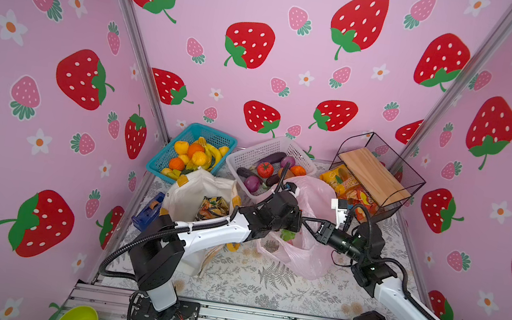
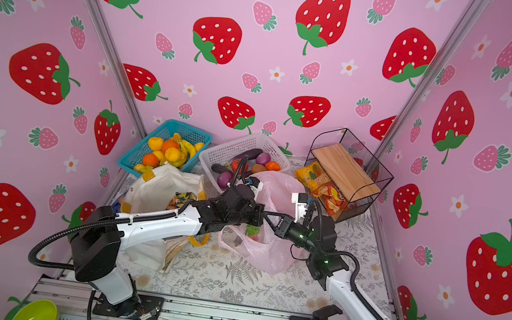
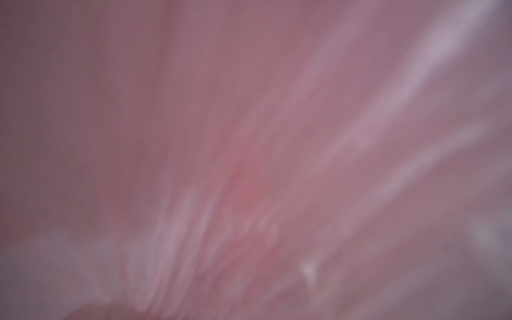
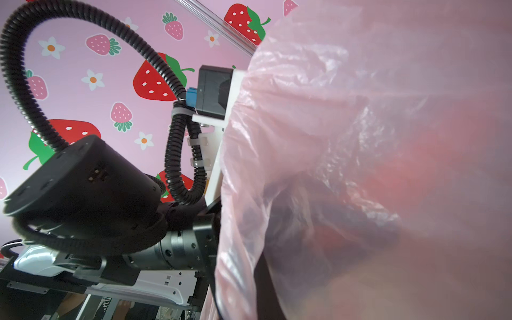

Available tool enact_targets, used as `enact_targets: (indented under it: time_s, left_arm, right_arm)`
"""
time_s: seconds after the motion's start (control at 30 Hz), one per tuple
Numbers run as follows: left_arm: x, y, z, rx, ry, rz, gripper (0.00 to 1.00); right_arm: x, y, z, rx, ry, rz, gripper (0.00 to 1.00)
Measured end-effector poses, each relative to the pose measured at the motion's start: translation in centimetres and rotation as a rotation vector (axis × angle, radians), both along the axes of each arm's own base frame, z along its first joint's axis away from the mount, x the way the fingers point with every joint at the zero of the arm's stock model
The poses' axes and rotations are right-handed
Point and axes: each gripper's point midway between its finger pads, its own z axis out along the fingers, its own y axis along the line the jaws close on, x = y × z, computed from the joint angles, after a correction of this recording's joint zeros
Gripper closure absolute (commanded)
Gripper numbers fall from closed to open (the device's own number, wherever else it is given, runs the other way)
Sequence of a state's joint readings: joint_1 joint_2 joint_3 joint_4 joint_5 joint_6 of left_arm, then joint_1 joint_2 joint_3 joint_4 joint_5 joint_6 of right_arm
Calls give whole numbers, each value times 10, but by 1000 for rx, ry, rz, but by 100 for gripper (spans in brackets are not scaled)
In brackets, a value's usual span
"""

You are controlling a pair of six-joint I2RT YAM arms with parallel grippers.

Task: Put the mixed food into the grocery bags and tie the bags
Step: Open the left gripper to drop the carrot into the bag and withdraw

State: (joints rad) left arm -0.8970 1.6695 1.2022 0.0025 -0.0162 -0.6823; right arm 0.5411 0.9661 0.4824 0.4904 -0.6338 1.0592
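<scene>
Strawberry-print pink walls enclose a fern-patterned tabletop. The bag lies mid-tabletop beside the tote. The right fingers are pressed together at its rim; the left fingers are hidden by plastic, so their state cannot be told.

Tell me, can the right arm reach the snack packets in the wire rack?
Probably not yet: the right gripper seems shut on the pink plastic bag. The snack packets lie close beside it, with nothing between.

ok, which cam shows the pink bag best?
The top views: both show the pink bag in full shape, with the arms at it. The left wrist view is only blurred pink; the right wrist view shows crinkled film close up, no outline.
</scene>
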Motion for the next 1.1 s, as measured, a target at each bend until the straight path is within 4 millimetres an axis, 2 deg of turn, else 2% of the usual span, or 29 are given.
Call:
enact_targets:
  time_s: [0.13,0.23,0.4,0.47,0.57,0.7,0.8,0.87,0.97,1.07,1.1]
  left_arm:
    - [5,-1,-6,-23,31,23,40]
    - [3,-2,-9,-17,42,12,33]
    - [-4,-3,-12,11,39,-32,31]
    - [-10,-2,-6,17,27,-74,31]
    - [-22,0,20,0,-25,-154,31]
    - [-43,7,73,-57,-138,-265,31]
    - [-57,13,104,-92,-221,-345,32]
    - [-62,18,116,-103,-255,-375,32]
    - [-48,36,125,-89,-285,-319,31]
    - [-5,70,122,-5,-272,-153,29]
    - [14,83,120,35,-262,-90,28]
  right_arm:
    - [7,-4,2,11,4,-42,100]
    - [11,-7,6,21,-8,-56,100]
    - [19,-16,8,26,-15,-83,100]
    - [27,-26,4,11,-8,-123,100]
    - [43,-45,-13,-62,0,-206,100]
    - [54,-61,-39,-213,0,-280,100]
    - [59,-68,-45,-308,-26,-306,100]
    - [63,-73,-46,-364,-48,-326,100]
    - [69,-81,-41,-431,-88,-361,100]
    - [73,-86,-40,-470,-115,-377,100]
    - [72,-87,-41,-478,-120,-376,100]
